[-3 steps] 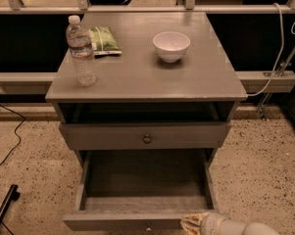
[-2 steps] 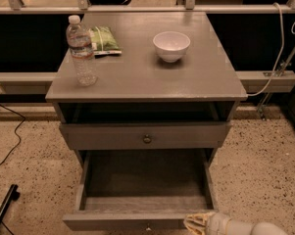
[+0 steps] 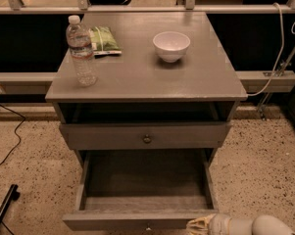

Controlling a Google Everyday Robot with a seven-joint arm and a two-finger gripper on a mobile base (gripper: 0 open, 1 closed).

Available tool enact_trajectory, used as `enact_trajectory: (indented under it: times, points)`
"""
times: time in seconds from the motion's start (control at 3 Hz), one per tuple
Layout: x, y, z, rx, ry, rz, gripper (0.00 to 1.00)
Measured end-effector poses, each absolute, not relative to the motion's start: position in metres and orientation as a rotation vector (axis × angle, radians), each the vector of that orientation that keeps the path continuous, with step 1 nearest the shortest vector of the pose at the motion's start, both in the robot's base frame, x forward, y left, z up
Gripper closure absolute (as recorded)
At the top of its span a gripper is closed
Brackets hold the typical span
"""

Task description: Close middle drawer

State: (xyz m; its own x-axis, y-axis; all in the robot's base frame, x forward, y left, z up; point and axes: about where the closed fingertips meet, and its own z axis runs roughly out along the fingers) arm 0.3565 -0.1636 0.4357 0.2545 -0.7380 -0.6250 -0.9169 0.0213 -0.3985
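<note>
1. Camera view: looks down on a grey cabinet standing on a speckled floor.
2. Finds the middle drawer pulled far out toward the camera, directly below the top drawer, itself only slightly out with a dark gap above its front.
3. Shows a wide, shallow box of grey painted wood, bare inside, with thin side walls and a small dark knob centred on the front board, right at the bottom edge of the frame.
4. Carries on the cabinet top a plastic bottle upright at the left, a green bag lying just behind it, and a white bowl toward the right.
5. Set against a second ago: hardly differs. Sits just as far out as before, with bottle, bag and bowl unmoved.
6. Reveals a little more of the pale arm along the bottom edge than earlier, reaching further toward the right corner.
7. Places the gripper at the right end of the drawer's front board, at or against it, much where it was.
8. Comes in low from the bottom right, slanting downward and pointing left, with a rounded link behind the wrist.
9. Cannot tell whether the gripper is spread or closed.
</note>
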Motion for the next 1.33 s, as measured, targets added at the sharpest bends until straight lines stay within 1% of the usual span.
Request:
enact_trajectory:
  times: [0.33, 1.33]
  points:
    - [0.356, -0.164, 0.436, -1.755, 1.525, 0.293, 1.0]
    - [0.355, -0.156, 0.375, -1.838, 1.54, 0.225, 1.0]
